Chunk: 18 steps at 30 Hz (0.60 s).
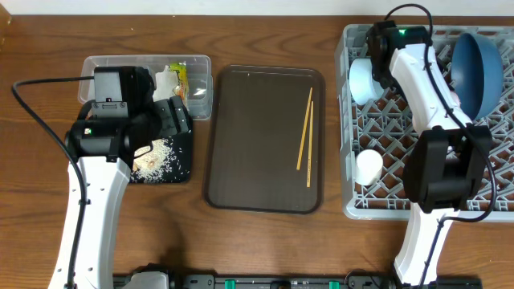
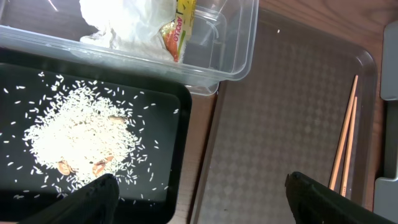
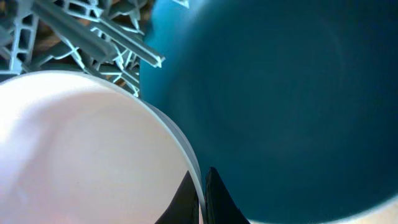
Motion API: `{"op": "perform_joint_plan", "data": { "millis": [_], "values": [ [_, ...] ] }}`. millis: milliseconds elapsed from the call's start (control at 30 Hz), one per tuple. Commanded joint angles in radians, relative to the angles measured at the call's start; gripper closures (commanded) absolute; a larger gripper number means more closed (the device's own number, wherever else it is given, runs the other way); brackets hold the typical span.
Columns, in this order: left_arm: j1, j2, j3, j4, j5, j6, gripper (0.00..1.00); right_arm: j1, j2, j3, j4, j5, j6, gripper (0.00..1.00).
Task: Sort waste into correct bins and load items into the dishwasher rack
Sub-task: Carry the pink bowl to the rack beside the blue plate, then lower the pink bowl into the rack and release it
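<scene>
**Chopsticks are the last thing outside the rack**

The right gripper [image 3: 200, 196] sits closest to its wrist camera, its two dark fingertips pinched onto the rim of a pale bowl [image 3: 81, 155], one tip inside and one outside. That bowl stands beside the large dark blue bowl [image 3: 280, 112] at the far edge of the dishwasher rack [image 1: 349, 210], which fills the right side of the table [image 1: 265, 32]. From overhead and from the wrist the pale bowl looks pinkish white. A second pale bowl, light blue, shows at the rack's left edge. The white cup [image 1: 369, 167] sits by the rack's left edge.

The left gripper [image 2: 200, 183] hangs wide open and empty over the right edge of the black tray [image 2: 168, 124], near the table's left edge, where the rice grains [image 2: 74, 134] lie heaped. Toward the far left corner, the clear tub [image 2: 242, 56] holds the tissue [image 2: 124, 18] and the wrapper [image 2: 177, 31].

As I judge it, the waste is sorted and the crockery in view is loaded, so only the chopsticks [image 1: 305, 128] remain. They lie flat on the right half of the brown serving tray [image 1: 249, 144] at mid-table. Their long axis runs from the near edge to the far edge, with the far ends leaning slightly toward the rack. Which ends are the tips is too fine to tell.
</scene>
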Motion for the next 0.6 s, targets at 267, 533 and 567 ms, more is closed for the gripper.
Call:
{"op": "perform_joint_plan", "data": {
  "millis": [267,533,567],
  "values": [
    [0.003,0.005,0.016,-0.002,-0.013,0.002,0.12,-0.009,0.004,-0.001,0.19,0.019,-0.415,0.99],
    [0.003,0.005,0.016,-0.003,-0.013,0.002,0.12,-0.014,0.004,-0.001,0.341,0.087,-0.562,0.99],
    [0.003,0.005,0.016,-0.002,-0.013,0.002,0.12,-0.016,0.004,-0.001,0.346,0.087,-0.57,0.99]
  ]
}}
